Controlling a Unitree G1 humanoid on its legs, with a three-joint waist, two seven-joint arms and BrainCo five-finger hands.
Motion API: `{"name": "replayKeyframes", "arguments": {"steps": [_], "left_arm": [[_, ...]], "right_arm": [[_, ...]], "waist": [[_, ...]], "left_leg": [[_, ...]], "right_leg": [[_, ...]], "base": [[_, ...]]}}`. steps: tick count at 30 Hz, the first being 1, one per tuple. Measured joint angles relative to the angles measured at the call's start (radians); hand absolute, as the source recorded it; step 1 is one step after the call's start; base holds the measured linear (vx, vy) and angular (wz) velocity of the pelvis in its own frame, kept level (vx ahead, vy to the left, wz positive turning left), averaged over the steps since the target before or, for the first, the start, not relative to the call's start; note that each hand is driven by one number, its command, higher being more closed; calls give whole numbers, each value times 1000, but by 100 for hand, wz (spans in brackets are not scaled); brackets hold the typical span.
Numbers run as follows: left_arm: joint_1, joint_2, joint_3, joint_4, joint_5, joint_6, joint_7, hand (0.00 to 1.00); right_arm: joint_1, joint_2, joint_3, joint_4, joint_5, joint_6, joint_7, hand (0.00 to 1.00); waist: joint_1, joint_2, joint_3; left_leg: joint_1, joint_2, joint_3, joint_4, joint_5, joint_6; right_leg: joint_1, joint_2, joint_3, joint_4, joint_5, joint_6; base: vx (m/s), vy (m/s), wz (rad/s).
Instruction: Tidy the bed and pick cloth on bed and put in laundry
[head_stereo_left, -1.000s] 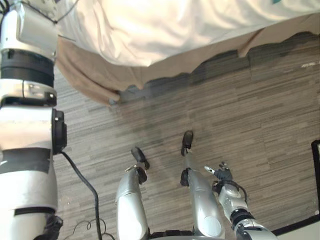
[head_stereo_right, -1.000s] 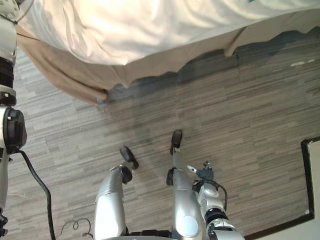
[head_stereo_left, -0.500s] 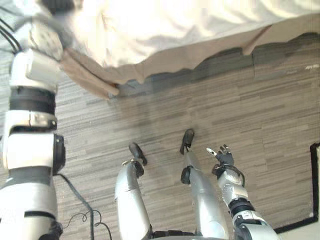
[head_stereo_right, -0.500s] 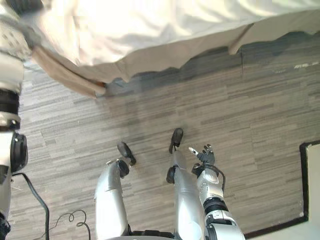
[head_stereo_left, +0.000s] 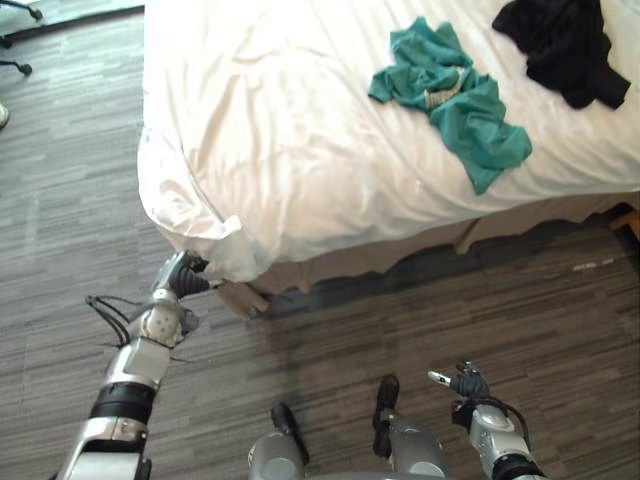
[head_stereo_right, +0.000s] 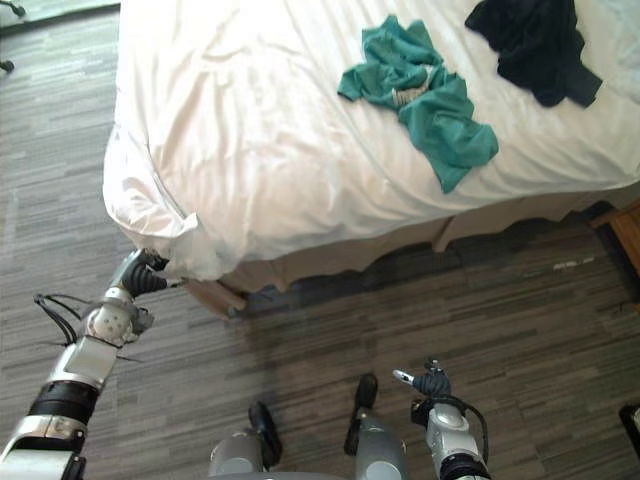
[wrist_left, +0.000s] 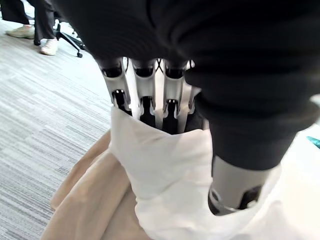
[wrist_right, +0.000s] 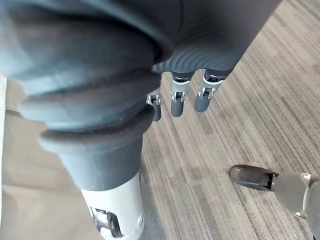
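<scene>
I have the left hand (head_stereo_left: 181, 278) at the near corner of the bed (head_stereo_left: 560, 150), its fingers (wrist_left: 144, 95) and thumb closed on a bunched fold of the white sheet (head_stereo_left: 290, 140) where it hangs off that corner. The beige bed skirt (head_stereo_left: 340, 262) shows just under the gripped fold and along the bed's near side. The teal cloth (head_stereo_left: 455, 100) lies crumpled on top of the bed, well away from the gripped corner and a little in from the near edge. A black cloth (head_stereo_left: 560, 40) lies on the bed too, farther in than the teal one, near it but not touching. My right hand (head_stereo_left: 468, 384) hangs low over the striped grey floor (head_stereo_left: 540, 290) in front of the bed, well clear of it, with its fingers relaxed and apart, holding nothing. Past the gripped corner, a person's shoe (wrist_left: 50, 46) stands on the floor beside a chair base (wrist_left: 70, 42).
</scene>
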Motion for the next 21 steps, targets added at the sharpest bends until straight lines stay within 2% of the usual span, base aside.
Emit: {"name": "replayKeyframes", "arguments": {"steps": [2, 4, 5, 7, 10, 12, 14, 15, 16, 17, 18, 19, 20, 21], "left_arm": [[7, -28, -2, 31, 1, -8, 3, 0], [12, -45, -2, 72, 3, -8, 6, 0], [17, -53, 2, 127, 7, -6, 16, 0], [35, -78, 25, 165, 18, -4, 27, 0], [61, -122, 51, 220, 33, -5, 51, 0], [92, -166, 104, 249, 30, -3, 76, 0], [175, -196, 177, 315, 24, 33, 96, 0], [227, -208, 213, 354, 17, 67, 115, 0], [250, -221, 235, 364, 13, 83, 123, 0], [304, -238, 275, 393, -3, 107, 137, 0], [327, -248, 328, 429, -19, 122, 149, 0], [340, -258, 402, 479, -39, 138, 157, 0], [349, -269, 426, 486, -42, 148, 157, 0], [372, -281, 444, 486, -49, 148, 156, 0]], "right_arm": [[19, -7, 4, 15, -16, 0, 1, 0], [34, -6, -1, 43, -17, 2, 3, 0], [36, -7, -24, 54, -16, 5, 6, 0], [35, -10, -52, 54, -15, 6, 6, 0], [35, -15, -92, 54, -7, 6, 6, 0], [37, -19, -126, 54, 7, 8, -6, 0], [33, -26, -163, 42, 31, 8, -17, 0], [37, -32, -184, 29, 38, 7, -34, 0], [49, -31, -198, 22, 46, 4, -38, 0], [63, -10, -226, 7, 56, -4, -48, 0], [76, 22, -251, -38, 65, -5, -64, 0], [119, 68, -272, -190, 66, -12, -89, 0], [152, 81, -271, -272, 67, -20, -93, 0], [218, 89, -273, -398, 67, -44, -95, 0]], "waist": [[-9, -1, -5], [-15, -10, -36], [-33, -18, -55], [-33, -17, -61], [-34, -28, -81], [-44, -31, -80], [-48, -31, -83], [-50, -37, -84], [-57, -38, -85], [-52, -29, -77], [-52, -24, -74], [-55, -20, -71], [-60, -25, -71], [-79, -64, -76]], "left_leg": [[23, -12, -25, 1, 0, 0], [36, -8, 16, 1, 0, 0], [49, -10, 82, -1, 3, 3], [84, -12, 89, -21, 3, 3], [126, -35, 102, -61, 3, 3], [162, -43, 117, -72, 3, 3], [187, -42, 142, -84, 3, 3], [198, -47, 146, -102, 3, 5], [208, -43, 137, -106, 2, 6], [203, -12, 115, -104, -1, 10], [196, 27, 105, -100, -1, 10], [189, 59, 102, -98, -1, 10], [186, 61, 100, -97, -1, 9], [190, 29, 94, -92, -4, -6]], "right_leg": [[60, -17, -37, -16, -11, 15], [108, -31, -89, -47, -14, 20], [145, -42, -126, -58, -25, 35], [175, -41, -133, -57, -26, 36], [189, -73, -147, 17, -90, 62], [182, -113, -162, 142, -139, 67], [132, -150, -149, 315, -149, 63], [87, -165, -109, 436, -147, 52], [45, -170, -80, 519, -141, 26], [-40, -128, 6, 618, -206, 10], [-79, -48, 64, 579, -271, 19], [-114, 43, 123, 447, -278, 11], [-115, 70, 151, 346, -256, 9], [-92, 77, 219, 138, -132, -2]], "base": [[86, 68, 60], [83, 72, 63], [79, 81, 52], [73, 59, 25], [75, 55, 15], [106, 71, 32], [124, 62, 34], [156, 55, 46], [226, -3, 55], [181, -73, 48], [233, -154, 51], [162, -158, 47], [214, -207, 75], [296, -279, 89]]}}
